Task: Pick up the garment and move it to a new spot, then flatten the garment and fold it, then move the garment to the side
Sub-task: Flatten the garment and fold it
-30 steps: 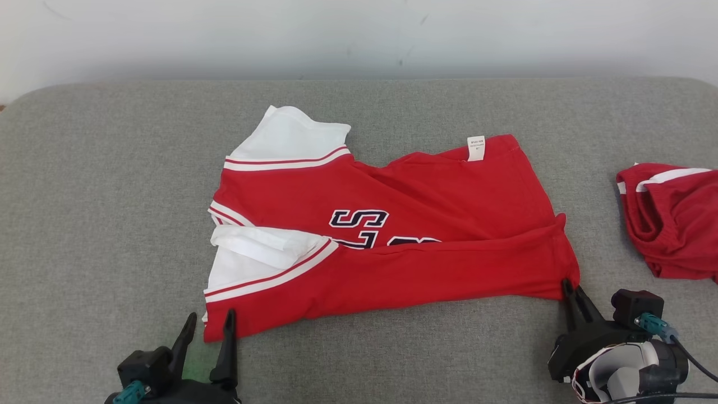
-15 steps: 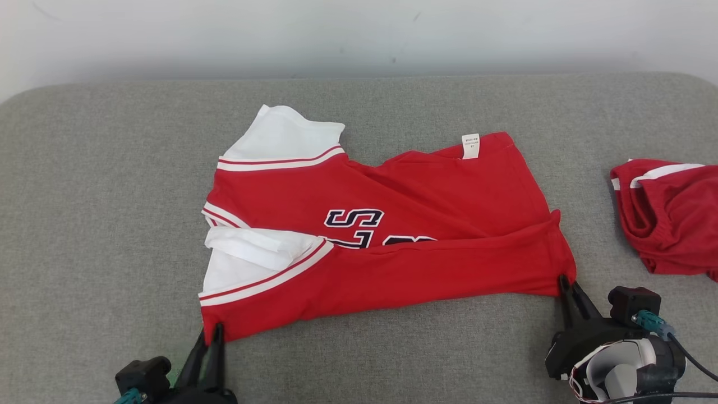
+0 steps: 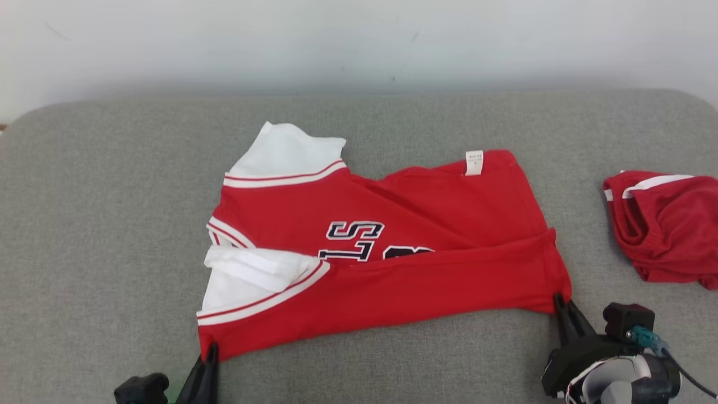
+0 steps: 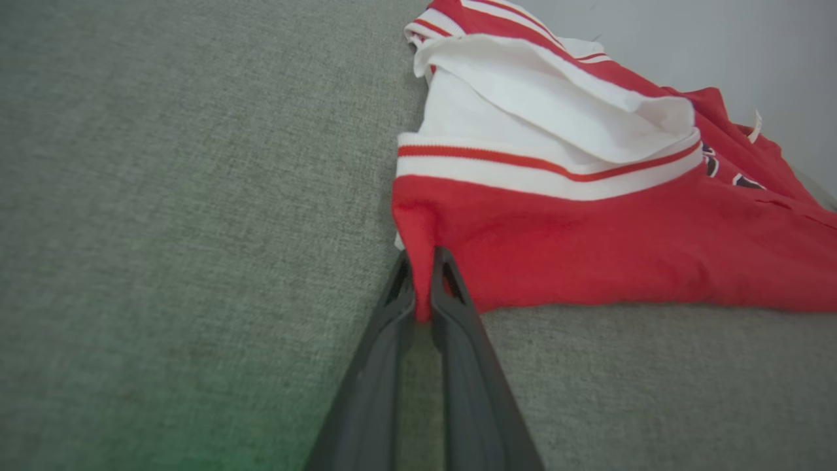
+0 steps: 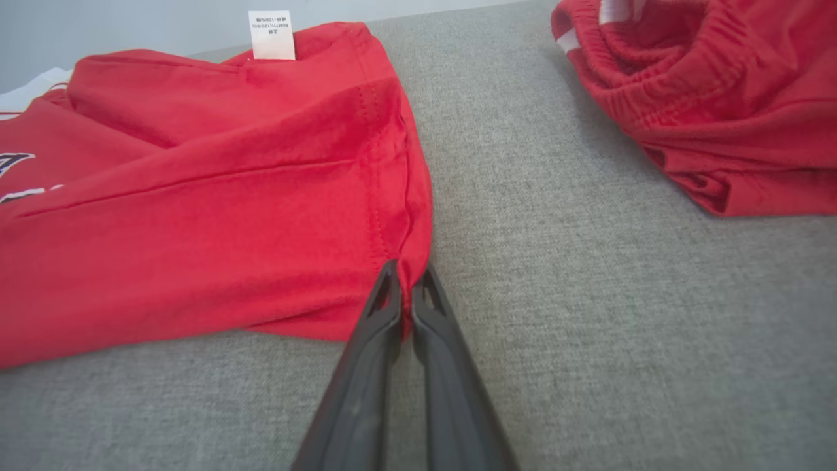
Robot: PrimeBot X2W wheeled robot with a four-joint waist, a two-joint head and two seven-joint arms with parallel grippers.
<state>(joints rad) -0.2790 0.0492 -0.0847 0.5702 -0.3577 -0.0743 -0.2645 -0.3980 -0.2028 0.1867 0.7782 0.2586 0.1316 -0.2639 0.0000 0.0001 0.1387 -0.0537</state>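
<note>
1. Two small pinches carry everything. At 7 o'clock the left gripper [image 3: 211, 350] has its jaws closed on the near left corner of the red jersey [image 3: 392, 280]. At 5 o'clock the right gripper [image 3: 558, 301] is clamped on the near right hem corner. Each bite takes in very little cloth, so a quick lift could pull a corner free and drop that side.
2. Between them the jersey lies near the middle of the grey cushion [image 3: 101, 235], its near edge doubled over the lettering [image 3: 356, 238]. If the arms rise or travel unevenly, I judge this fold will twist rather than lie flat.
3. At 9 o'clock on the jersey, the near white sleeve [image 3: 247, 278] is bunched and loose. It may flop out or get trapped inside the fold.
4. At 3 o'clock a second red garment [image 3: 667, 230] lies well apart from the jersey. A wide swing to the right could drag cloth over it.
5. Farthest off, at 1 o'clock, the white care label [image 3: 474, 163] stands at the jersey's far edge. A fold carried too far would overshoot it.
</note>
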